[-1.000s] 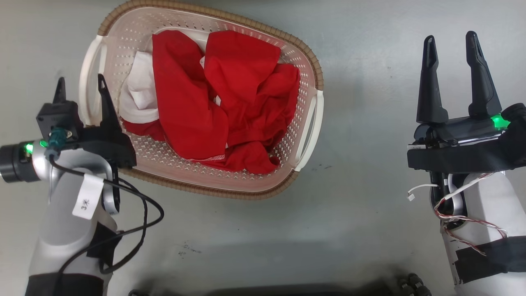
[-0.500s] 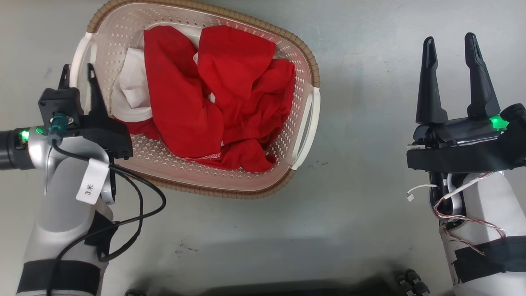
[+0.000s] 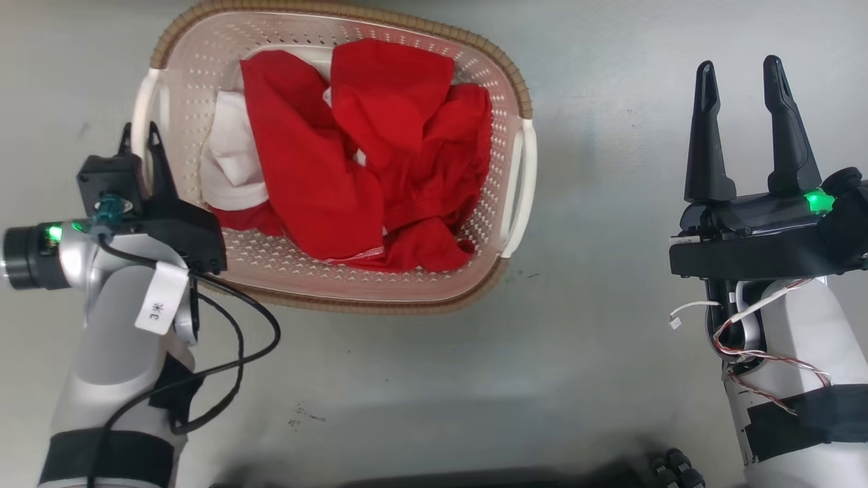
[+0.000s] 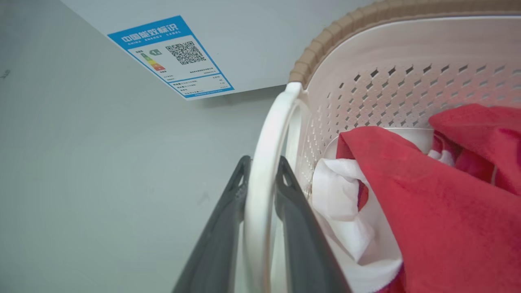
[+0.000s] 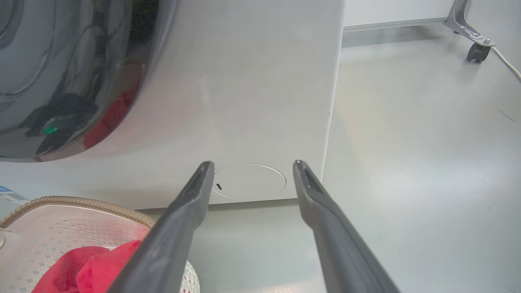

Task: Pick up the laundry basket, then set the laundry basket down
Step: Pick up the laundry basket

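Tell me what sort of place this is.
Most likely a laundry area: a laundry basket of red and white clothes sits in front of a washing machine with a glossy round door and a blue energy label.

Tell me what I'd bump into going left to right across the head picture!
Left gripper, pinching the basket → white cloth → red clothes → basket's right handle → right gripper.
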{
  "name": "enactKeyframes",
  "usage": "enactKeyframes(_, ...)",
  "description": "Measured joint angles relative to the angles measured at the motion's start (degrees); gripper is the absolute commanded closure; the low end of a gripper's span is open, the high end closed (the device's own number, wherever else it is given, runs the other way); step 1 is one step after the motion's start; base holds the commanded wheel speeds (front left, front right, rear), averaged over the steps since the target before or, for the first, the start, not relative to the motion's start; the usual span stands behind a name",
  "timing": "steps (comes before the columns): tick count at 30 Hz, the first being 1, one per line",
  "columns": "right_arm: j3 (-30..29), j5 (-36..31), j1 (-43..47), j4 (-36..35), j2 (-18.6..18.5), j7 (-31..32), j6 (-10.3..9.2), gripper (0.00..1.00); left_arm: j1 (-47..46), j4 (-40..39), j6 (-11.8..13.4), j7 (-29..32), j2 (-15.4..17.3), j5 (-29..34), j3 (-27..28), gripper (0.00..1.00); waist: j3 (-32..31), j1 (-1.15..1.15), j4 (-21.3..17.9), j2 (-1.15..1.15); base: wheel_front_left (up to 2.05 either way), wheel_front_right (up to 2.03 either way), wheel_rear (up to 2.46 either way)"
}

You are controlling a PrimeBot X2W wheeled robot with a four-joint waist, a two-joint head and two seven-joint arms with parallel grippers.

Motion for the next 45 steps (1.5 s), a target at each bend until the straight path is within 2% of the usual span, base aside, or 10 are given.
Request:
enactKeyframes(8,-0.2,0.0,-0.1,1.3,0.3,0.0,0.01,0.00,2.3,0.8,-0.1,0.0,-1.7,-0.2,-0.4,1.00,-1.7,0.00,0.2,0.00,0.00,0.00,0.00)
enactKeyframes(18,0.0,0.0,-0.1,2.7,0.5,0.0,0.07,0.00,6.1,1.7,0.0,0.0,-3.9,-3.4,0.9,1.00,-4.1,0.00,0.5,0.00,0.00,0.00,0.00)
enactKeyframes(32,0.4,0.1,-0.3,3.1,0.7,0.0,0.32,0.00,6.2,1.9,0.0,0.0,-4.1,-4.9,-0.4,1.00,-4.8,0.00,-0.6,0.00,0.00,0.00,0.00)
enactKeyframes(45,1.9,0.6,-0.7,3.7,0.8,0.0,0.49,0.00,6.2,2.2,0.1,0.0,-3.9,-14.4,-7.0,1.00,-4.6,0.01,-2.6,0.00,0.00,0.00,0.00)
